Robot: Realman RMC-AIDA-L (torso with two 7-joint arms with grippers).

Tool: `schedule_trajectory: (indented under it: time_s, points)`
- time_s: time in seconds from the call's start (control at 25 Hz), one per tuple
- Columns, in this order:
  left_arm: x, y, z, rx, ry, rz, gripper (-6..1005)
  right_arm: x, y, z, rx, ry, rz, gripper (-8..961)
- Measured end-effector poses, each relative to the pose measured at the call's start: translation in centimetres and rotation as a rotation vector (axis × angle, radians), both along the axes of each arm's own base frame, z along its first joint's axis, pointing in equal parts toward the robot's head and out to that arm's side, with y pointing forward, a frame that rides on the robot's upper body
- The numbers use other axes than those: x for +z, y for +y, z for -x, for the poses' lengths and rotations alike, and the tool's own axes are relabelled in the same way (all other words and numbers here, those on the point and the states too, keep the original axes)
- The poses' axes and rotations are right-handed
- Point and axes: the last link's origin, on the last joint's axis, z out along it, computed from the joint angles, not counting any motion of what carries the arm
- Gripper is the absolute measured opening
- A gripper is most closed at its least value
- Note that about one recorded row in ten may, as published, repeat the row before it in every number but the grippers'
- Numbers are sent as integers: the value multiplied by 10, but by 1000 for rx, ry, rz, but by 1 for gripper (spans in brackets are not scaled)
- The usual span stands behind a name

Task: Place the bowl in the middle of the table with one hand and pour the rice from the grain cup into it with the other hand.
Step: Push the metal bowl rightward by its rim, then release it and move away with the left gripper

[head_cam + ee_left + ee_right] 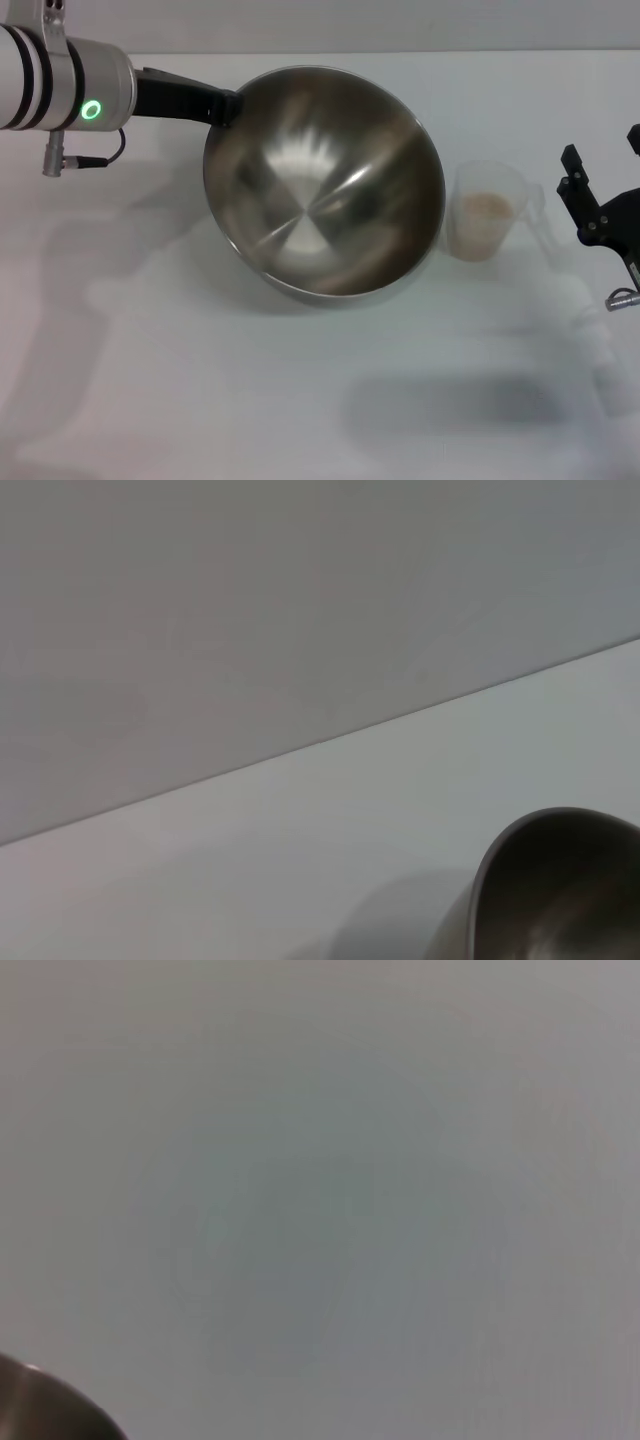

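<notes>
**Q:** Start on the left. What are you doing there?

**Me:** My left gripper (228,108) is at the far-left rim of the bowl (325,180). It's closed on that rim, pinching the steel edge. The bowl is tilted, its far-left side raised toward me and its near-right side low, so I judge it's being carried or dragged by the rim, not sitting flat. I grip the edge because the bowl is too wide to take any other way.

**Q:** Where does that leave the bowl?

**Me:** Roughly mid-table (200,400), a little toward the far side. I'd call the placing step nearly done; it needs to settle level before I let go.

**Q:** And to the right of it?

**Me:** The grain cup (487,210) stands upright just beside the bowl's right edge, with the rice (486,208) inside. That closeness should keep the pour short.

**Q:** Your other arm?

**Me:** My right gripper (600,195) waits at the right edge of the table, apart from the cup, holding nothing. Its fingers look spread, presumably ready to reach for the handle.
</notes>
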Motion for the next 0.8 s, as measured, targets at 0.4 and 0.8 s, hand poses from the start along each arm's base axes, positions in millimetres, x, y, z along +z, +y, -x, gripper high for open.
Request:
schedule_trajectory:
  time_s: [0.4, 0.8]
  points:
    - [-4, 5, 15, 20, 41, -15, 96, 0, 1, 1, 5, 1, 1, 672]
    - [-11, 7, 20, -49, 47, -120, 187, 0, 2, 3, 10, 3, -1, 671]
